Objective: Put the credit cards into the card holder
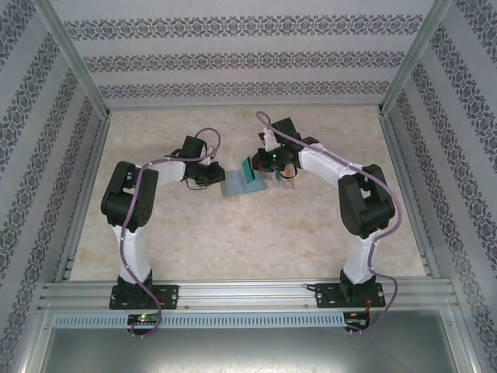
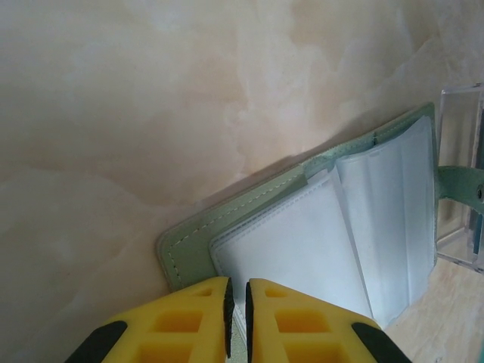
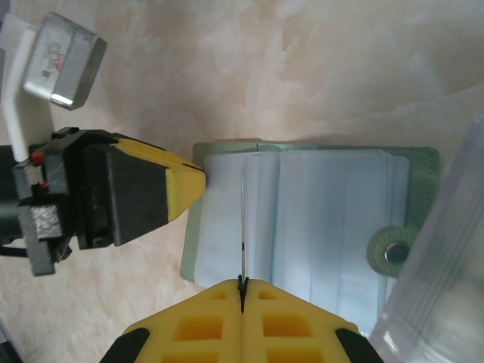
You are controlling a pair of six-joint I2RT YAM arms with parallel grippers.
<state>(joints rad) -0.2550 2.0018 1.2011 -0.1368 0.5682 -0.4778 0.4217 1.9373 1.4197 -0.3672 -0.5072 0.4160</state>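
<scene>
The left gripper [image 2: 237, 293] is almost closed and is at the left edge of the card holder [image 2: 302, 242], which lies open near the middle of the desk [image 2: 136, 106]. A teal credit card [image 1: 249, 174] stands on edge over its sleeves, pinched in the fully closed right gripper [image 3: 242, 287]. Just right of the holder is a clear plastic box [image 3: 446, 272].

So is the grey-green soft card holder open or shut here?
Open: the grey-green soft card holder lies spread flat, its clear plastic sleeves exposed and the snap tab unfastened.
</scene>
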